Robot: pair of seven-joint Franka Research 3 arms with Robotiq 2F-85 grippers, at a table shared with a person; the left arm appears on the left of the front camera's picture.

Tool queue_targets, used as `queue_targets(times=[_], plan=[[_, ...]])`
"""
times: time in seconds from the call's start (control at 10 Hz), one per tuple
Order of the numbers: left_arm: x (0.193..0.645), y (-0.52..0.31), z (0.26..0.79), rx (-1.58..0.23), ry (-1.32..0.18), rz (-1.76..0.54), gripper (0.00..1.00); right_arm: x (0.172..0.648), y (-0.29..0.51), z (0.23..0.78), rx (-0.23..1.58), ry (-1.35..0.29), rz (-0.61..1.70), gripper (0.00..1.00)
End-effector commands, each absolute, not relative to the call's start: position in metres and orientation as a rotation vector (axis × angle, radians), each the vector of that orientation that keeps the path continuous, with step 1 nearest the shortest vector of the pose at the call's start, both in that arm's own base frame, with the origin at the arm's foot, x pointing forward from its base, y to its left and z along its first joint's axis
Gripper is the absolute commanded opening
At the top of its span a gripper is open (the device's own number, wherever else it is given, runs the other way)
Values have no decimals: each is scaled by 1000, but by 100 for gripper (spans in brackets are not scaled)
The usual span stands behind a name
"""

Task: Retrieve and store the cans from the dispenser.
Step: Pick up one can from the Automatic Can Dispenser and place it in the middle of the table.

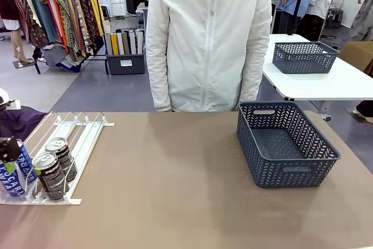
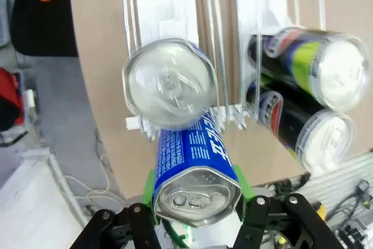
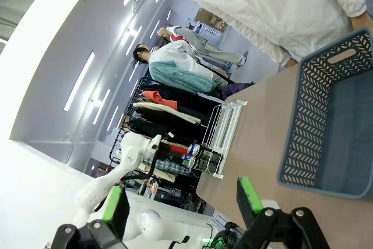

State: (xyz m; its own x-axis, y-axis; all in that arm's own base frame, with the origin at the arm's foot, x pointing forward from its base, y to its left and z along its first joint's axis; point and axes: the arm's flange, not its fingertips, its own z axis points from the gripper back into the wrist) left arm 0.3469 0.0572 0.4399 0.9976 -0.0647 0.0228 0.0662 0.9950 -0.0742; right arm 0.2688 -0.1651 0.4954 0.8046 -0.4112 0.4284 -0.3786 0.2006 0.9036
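Low at the dispenser's near end, the left fingers clench a blue Pocari Sweat can; the right fingers hang spread above the desk.

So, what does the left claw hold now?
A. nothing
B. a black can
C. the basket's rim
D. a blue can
D: in the left wrist view, the left claw is shut on a blue can, one pad on each side of it.
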Motion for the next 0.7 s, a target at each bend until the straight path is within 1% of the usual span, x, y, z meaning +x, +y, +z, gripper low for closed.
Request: queue_targets(times=[0.0,0.2,0.3,0.4,0.6], plan=[[310,63,511,-57,-124,-178,0,271,-164,500,1422,-715,-29,100],[279,67,556,-13,-276,-234,0,271,-164,500,1422,-715,-29,100],[263,71,573,-6,-377,-211,0,271,-164,500,1422,-715,-29,100],[253,76,583,-23,-460,-179,0,271,-164,500,1422,-715,-29,100],[249,91,584,-113,-543,-121,0,271,-164,500,1422,-715,-29,100]])
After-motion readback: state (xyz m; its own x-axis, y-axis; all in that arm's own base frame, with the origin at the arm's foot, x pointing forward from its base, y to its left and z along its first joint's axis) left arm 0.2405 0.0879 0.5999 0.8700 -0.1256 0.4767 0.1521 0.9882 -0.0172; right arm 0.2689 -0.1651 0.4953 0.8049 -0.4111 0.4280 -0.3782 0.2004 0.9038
